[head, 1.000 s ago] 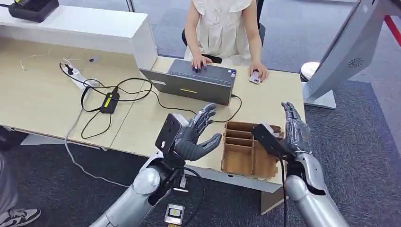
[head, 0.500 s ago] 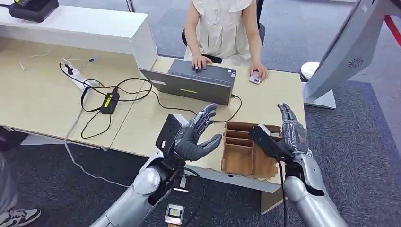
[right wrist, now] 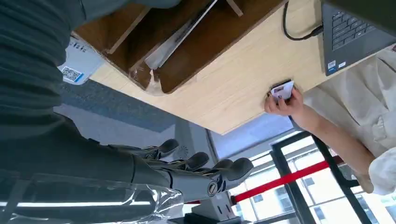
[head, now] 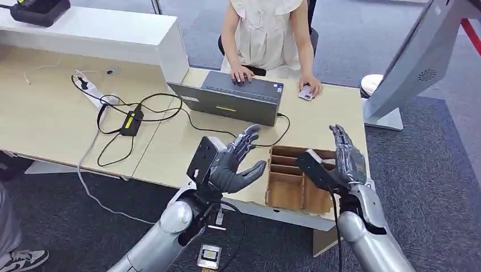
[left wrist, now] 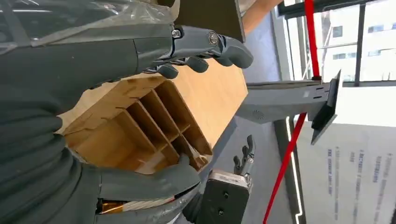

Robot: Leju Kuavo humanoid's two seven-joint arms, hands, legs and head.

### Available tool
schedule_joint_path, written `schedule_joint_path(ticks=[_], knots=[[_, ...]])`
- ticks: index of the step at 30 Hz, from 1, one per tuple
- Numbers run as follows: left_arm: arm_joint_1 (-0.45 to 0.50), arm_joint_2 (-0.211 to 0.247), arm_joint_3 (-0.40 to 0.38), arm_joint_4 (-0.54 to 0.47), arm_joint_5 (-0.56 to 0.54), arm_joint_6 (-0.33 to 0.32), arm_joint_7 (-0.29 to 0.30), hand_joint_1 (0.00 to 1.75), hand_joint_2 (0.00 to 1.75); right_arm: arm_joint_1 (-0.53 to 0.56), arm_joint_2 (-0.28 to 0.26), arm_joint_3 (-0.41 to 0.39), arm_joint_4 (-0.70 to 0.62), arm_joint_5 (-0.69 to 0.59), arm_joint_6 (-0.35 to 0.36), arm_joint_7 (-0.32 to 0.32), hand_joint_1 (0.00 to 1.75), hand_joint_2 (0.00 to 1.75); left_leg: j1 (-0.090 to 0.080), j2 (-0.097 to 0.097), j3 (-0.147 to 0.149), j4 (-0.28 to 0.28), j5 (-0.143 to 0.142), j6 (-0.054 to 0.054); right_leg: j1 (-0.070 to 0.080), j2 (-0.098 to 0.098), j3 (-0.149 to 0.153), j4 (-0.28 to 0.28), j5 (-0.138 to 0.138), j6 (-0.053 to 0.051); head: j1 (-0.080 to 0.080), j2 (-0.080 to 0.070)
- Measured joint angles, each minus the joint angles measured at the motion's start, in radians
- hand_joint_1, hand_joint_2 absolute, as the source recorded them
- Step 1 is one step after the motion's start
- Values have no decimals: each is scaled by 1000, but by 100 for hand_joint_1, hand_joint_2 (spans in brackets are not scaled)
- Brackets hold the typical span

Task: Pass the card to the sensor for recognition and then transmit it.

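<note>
Your left hand hovers over the near edge of the surface, fingers spread, holding nothing. Your right hand stands upright with fingers straight, empty, above the wooden divided box. At the far edge a person's hand holds the card beside the laptop.

A long light-wood desk stands on dark grey carpet, with a raised white shelf unit along its far left. Tall dark-framed windows admit bright daylight beyond a red diagonal beam.
</note>
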Motion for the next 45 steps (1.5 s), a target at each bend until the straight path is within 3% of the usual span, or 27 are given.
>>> schedule_joint_path(ticks=[29, 30, 31, 32, 45], knots=[[0, 0, 0, 18, 7, 5, -14, 0, 175, -18, 13, 18, 77, -16, 1, -6, 2, 175, 0, 0, 0, 0, 0, 0, 0, 0, 0, 0, 0, 0, 0, 0], [0, 0, 0, 18, 7, 5, -14, 0, 175, -18, 13, 18, 78, -17, 1, -6, 73, 175, 0, 0, 0, 0, 0, 0, 0, 0, 0, 0, 0, 0, 0, 0], [0, 0, 0, 18, 7, 5, -14, 0, 175, -18, 13, 18, 80, -17, 1, -6, 73, 175, 0, 0, 0, 0, 0, 0, 0, 0, 0, 0, 0, 0, 0, 0], [0, 0, 0, 18, 7, 4, -14, 0, 175, -18, 13, 19, 82, -18, 1, -6, 175, 175, 0, 0, 0, 0, 0, 0, 0, 0, 0, 0, 0, 0, 0, 0], [0, 0, 0, 20, 6, 0, -14, 0, 175, -18, 13, 21, 98, -35, 24, 1, 175, 175, 0, 0, 0, 0, 0, 0, 0, 0, 0, 0, 0, 0, 0, 0]])
